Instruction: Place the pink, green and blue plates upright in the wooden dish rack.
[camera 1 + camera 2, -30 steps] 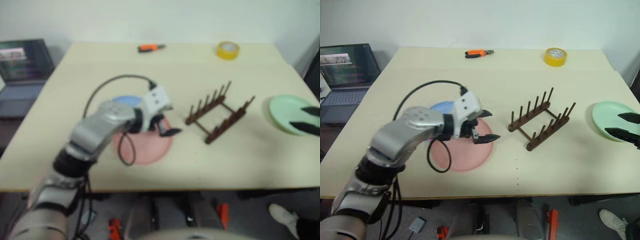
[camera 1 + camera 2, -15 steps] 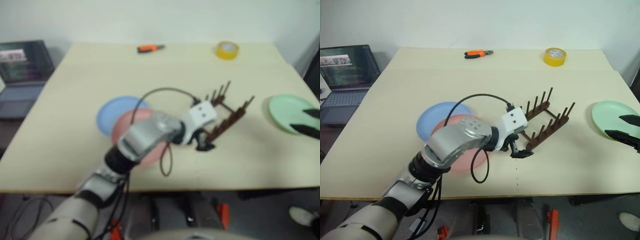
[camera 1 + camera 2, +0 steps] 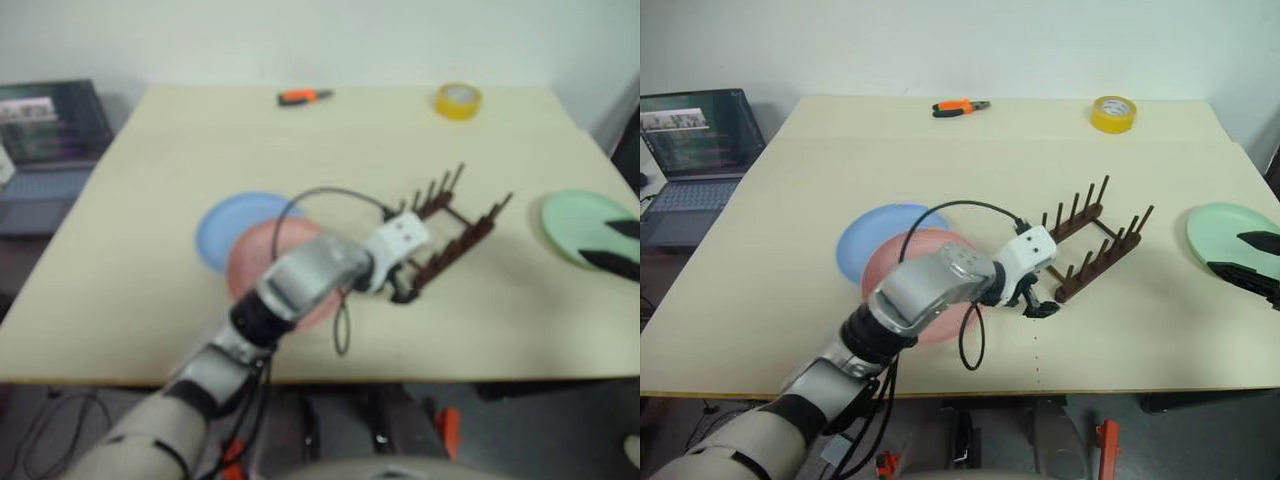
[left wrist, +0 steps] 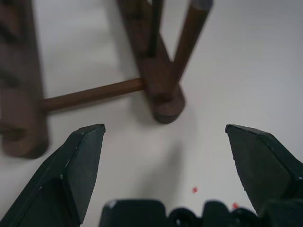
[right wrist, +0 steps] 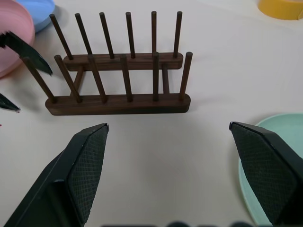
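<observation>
**Rack empty, all three plates flat on table, both grippers spread and holding nothing**

Head views: The wooden dish rack (image 3: 1092, 243) stands empty near the middle of the cream table (image 3: 940, 150). The pink plate (image 3: 890, 280) lies flat to the rack's left, overlapping the blue plate (image 3: 865, 240) behind it. The green plate (image 3: 1225, 235) lies flat near the table's right edge, well apart from the rack. The left gripper (image 3: 1036, 306) reaches across the pink plate to the rack's near left end, fingers spread, empty. The right gripper (image 3: 1252, 265) shows at the right edge over the green plate. A yellow tape roll (image 3: 1111, 113) and orange-handled pliers (image 3: 960, 106) sit at the far edge; a laptop (image 3: 695, 140) stands off to the left.

Left wrist view: Both black fingers (image 4: 71, 165) stand wide apart just short of a rack rail end, nothing between them.

Right wrist view: Fingers (image 5: 80, 165) spread wide, empty. The rack stands ahead with bare pegs; green plate rim beside one finger.
</observation>
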Robot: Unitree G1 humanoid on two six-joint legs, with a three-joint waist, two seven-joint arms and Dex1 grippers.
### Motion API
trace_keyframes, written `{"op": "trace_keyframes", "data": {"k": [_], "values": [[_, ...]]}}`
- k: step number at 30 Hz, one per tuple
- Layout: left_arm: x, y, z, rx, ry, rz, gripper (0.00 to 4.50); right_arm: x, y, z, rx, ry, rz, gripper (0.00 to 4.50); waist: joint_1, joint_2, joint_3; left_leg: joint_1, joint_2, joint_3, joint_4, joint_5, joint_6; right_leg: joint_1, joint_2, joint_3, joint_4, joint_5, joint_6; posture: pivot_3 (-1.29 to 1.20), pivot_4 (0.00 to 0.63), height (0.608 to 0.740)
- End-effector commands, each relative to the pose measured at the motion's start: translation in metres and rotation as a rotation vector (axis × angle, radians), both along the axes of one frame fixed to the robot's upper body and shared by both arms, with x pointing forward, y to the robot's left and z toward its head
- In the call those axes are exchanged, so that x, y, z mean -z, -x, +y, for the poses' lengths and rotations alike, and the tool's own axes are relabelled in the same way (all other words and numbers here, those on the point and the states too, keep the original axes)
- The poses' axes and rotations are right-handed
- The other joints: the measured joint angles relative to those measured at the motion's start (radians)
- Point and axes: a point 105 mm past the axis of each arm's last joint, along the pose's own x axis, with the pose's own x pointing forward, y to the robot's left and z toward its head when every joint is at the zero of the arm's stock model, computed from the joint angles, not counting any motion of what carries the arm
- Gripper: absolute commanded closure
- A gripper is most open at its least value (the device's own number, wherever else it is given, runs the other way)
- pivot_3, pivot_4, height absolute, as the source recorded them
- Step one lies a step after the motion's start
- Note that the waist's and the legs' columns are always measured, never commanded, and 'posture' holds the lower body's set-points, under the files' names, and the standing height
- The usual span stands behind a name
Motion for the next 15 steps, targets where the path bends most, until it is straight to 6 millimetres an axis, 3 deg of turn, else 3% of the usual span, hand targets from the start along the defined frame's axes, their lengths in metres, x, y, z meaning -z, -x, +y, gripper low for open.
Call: {"op": "trace_keyframes", "data": {"k": [1,15], "values": [[-0.001,-0.004,-0.005,-0.005,0.011,-0.032,0.00,-0.017,0.006,0.000,-0.002,0.021,-0.036,0.03,-0.001,-0.001,0.000,0.000,0.000,0.000,0.000,0.000,0.000,0.000,0.000,0.000,0.000,0.000,-0.001,0.00,0.150,0.740],[0.010,-0.020,-0.019,-0.040,0.027,-0.034,0.00,-0.011,0.008,0.013,-0.014,0.003,-0.032,0.03,0.000,-0.001,0.000,0.000,0.000,-0.001,-0.001,0.000,0.000,0.000,0.000,-0.001,-0.001,-0.001,-0.001,0.00,0.150,0.740]]}}
